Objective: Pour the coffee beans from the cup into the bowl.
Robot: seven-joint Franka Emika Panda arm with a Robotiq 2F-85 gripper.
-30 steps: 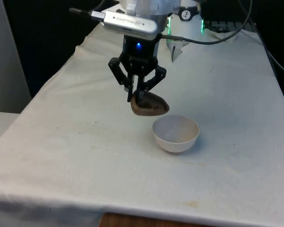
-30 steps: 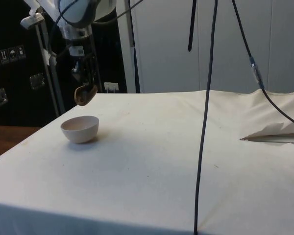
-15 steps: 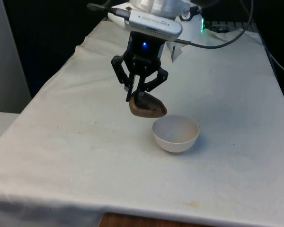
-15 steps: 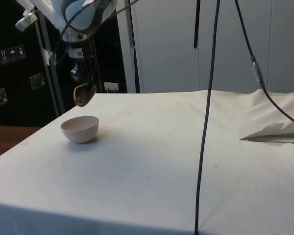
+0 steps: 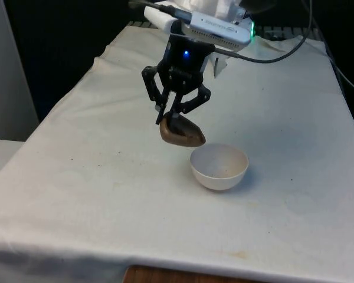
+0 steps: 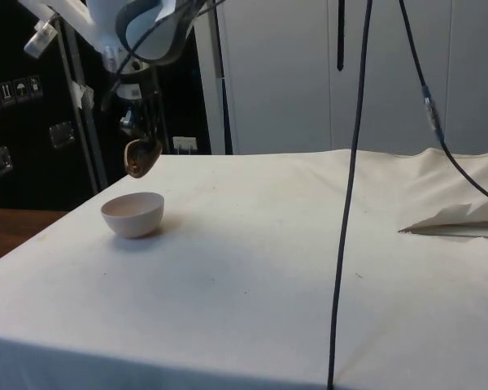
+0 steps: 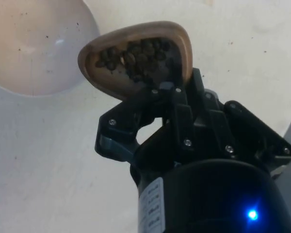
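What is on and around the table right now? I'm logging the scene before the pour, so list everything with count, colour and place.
Cup: one, brown, held tilted in the air just beside and above the bowl, on the front view's left of it.
Coffee beans: a cluster, dark brown, inside the cup.
Bowl: one, white, on the cloth near the table's middle; a few dark specks inside.
Table cloth: one, white, covering the table.
Cables: several, black, hanging in front in the side view.
Gripper: one, black, shut on the cup's rim.
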